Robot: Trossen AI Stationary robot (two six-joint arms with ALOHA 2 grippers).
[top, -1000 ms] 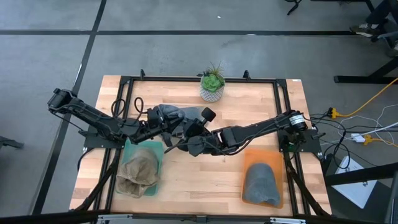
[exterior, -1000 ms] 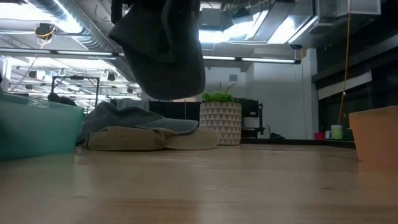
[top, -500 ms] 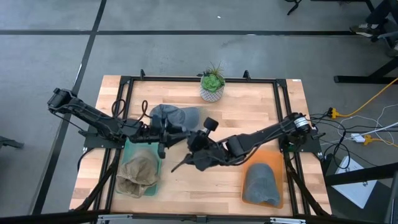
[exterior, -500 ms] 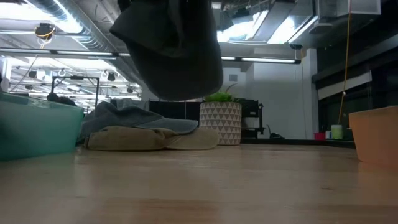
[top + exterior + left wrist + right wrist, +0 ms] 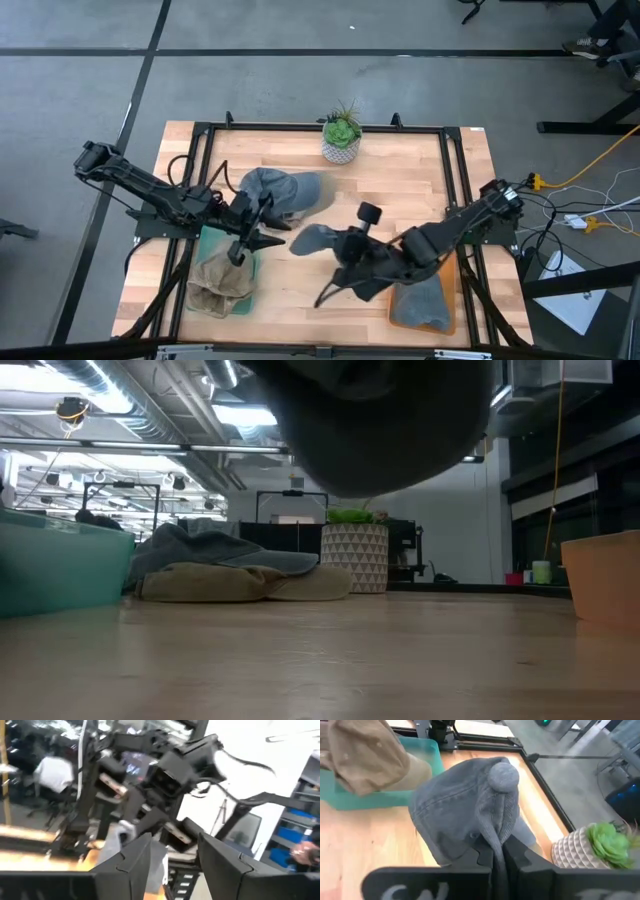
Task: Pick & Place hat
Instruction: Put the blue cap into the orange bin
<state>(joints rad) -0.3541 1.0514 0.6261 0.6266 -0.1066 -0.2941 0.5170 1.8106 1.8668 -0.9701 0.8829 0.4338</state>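
Observation:
My right gripper is shut on a dark grey hat, which shows large and lifted in the low view and with its top button in the right wrist view. Over the teal bin my left gripper stands open with nothing between its fingers. A second grey hat lies on the table in front of the plant, resting on a tan one. My right gripper pinches a bunched fold of the hat's cloth between its two shut fingers. It comes at the hat from the table's right side. The hat is lifted clear of the table and reaches out ahead of the fingers toward the left.
A potted plant stands at the far edge. The teal bin holds tan hats at the near left. An orange bin at the near right holds a grey hat. Bare wood lies between the bins.
My right gripper has carried the dark grey hat away from the middle of the table toward the near and right edges, lifted clear. My left gripper has opened, let go of the hat and drawn back toward the near left over the teal bin.

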